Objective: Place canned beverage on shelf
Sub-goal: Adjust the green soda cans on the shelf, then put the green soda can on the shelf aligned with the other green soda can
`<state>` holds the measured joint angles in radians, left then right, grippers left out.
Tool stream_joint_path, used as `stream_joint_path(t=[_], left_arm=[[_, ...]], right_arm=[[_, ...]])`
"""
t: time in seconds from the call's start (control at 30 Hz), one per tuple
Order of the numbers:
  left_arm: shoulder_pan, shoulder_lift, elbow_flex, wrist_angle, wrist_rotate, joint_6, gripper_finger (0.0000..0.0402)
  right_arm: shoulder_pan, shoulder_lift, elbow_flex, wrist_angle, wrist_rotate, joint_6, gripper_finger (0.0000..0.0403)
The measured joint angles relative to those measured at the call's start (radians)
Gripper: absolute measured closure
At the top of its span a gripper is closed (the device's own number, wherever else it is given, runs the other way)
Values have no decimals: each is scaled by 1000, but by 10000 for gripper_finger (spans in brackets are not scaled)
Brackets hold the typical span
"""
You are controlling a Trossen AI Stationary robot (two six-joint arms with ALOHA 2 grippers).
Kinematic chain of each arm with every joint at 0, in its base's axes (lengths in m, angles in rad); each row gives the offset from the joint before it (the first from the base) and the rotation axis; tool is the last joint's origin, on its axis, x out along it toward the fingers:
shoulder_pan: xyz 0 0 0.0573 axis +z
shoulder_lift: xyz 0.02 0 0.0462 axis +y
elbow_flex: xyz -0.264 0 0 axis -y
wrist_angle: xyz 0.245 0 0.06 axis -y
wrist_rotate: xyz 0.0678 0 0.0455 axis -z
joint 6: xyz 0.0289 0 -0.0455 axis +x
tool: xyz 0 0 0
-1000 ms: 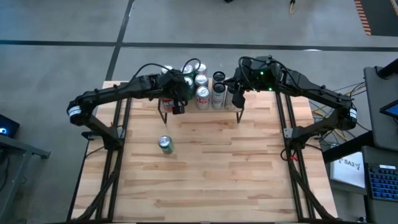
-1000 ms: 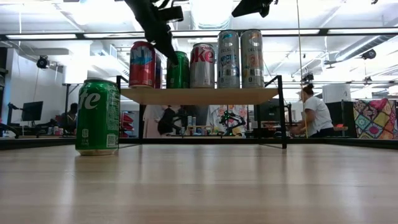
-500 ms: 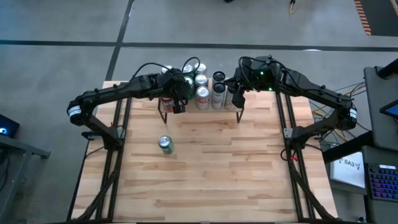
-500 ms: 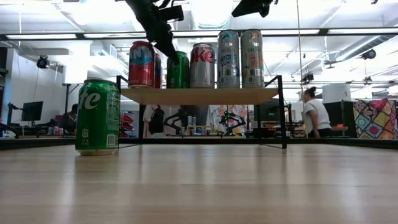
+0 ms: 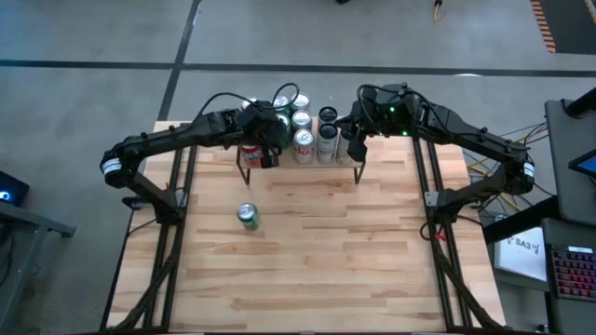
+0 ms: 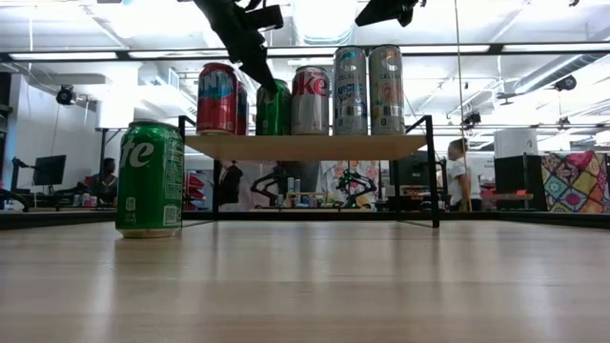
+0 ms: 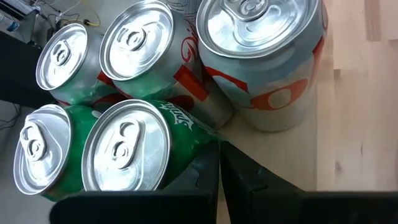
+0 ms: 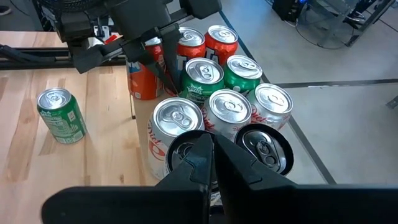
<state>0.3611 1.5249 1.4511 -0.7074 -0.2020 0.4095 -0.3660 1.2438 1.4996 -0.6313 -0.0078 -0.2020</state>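
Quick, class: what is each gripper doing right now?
Left gripper: shut, empty, by the cans on the shelf.
Right gripper: shut, empty, above the cans.

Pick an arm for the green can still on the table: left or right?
Left, probably. The green can stands on the table's left half, nearer the left gripper, shut above the shelf's left end. The right gripper, also shut, hangs over the shelf's right end.
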Motion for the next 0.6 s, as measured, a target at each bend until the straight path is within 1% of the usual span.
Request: stream_joint_path(t=[0.3,0.47,0.6], left_arm=[[-7,-14,6,-2,-1,5,402],[-26,-109,2,9,2,-3,402],[-56,-208,-21,24,56,-34,402]], right_arm=[[2,0,0,0,0,9,394],[18,-13,0,5,1,48,394],[66,-22,0,12,0,67,394]])
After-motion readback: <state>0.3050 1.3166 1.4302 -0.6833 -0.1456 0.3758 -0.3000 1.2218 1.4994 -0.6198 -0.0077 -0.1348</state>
